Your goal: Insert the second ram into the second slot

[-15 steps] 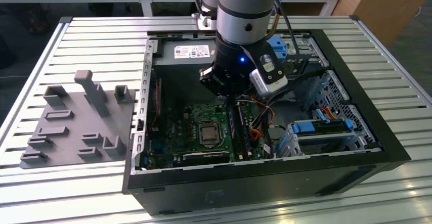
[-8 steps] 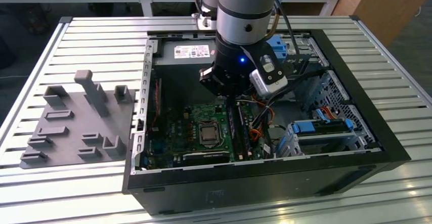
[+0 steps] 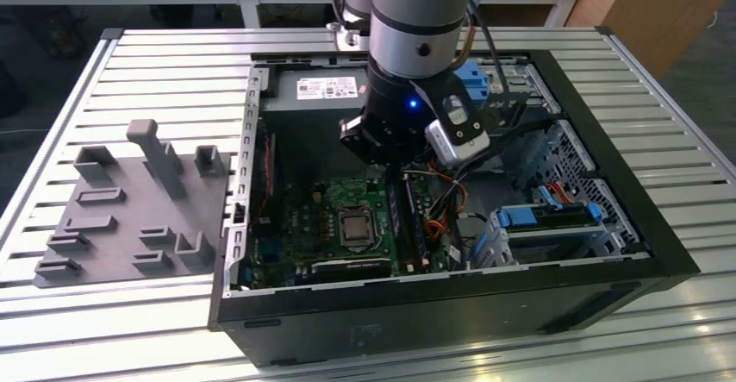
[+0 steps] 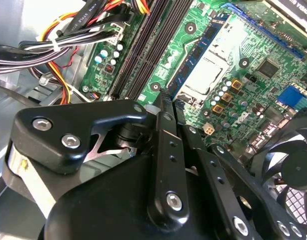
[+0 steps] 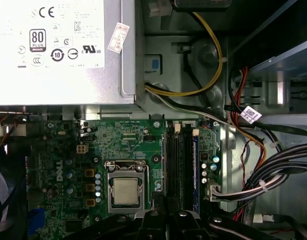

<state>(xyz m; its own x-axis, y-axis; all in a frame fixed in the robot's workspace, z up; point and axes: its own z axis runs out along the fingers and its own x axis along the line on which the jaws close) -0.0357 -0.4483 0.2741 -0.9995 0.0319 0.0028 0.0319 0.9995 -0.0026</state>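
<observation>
My gripper hangs inside the open computer case, low over the bank of memory slots on the green motherboard. In the second wrist view the two black fingers lie together, and their tips are on the near end of a blue ram stick. The stick is held between them. In the first wrist view a thin blue ram stands edge-up in the slot nearest the capacitors, beside the dark slots. I cannot tell whether this is the second ram. The gripper is at the end of those slots.
The processor socket lies beside the slots, and the power supply is beyond them. Bundled cables run along the other side. Light-blue drive clips sit at the exterior view's right. A grey holder block stands on the slatted table at its left.
</observation>
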